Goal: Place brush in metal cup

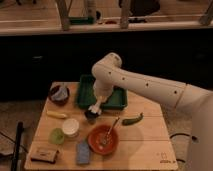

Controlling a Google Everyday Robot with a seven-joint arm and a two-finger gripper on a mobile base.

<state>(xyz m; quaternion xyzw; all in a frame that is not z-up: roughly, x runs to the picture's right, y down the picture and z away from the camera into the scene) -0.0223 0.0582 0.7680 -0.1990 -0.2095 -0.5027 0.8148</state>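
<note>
Fingers (96, 107): over one metal cup (91, 116), state unclear | one brush (95, 107) | one tray (85, 92)

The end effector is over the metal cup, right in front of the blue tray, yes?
Nearly. The camera view shows the end effector over the metal cup in front of the tray, but that tray is green, not blue.

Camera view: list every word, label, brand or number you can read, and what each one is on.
None can be read.
Table: a small dark mark near its front right corner, too blurred to read.
Arm, tray, bowls and cups: no print shows.
The pincer hangs over the metal cup, just in front of the tray, with no marking on it.
</note>
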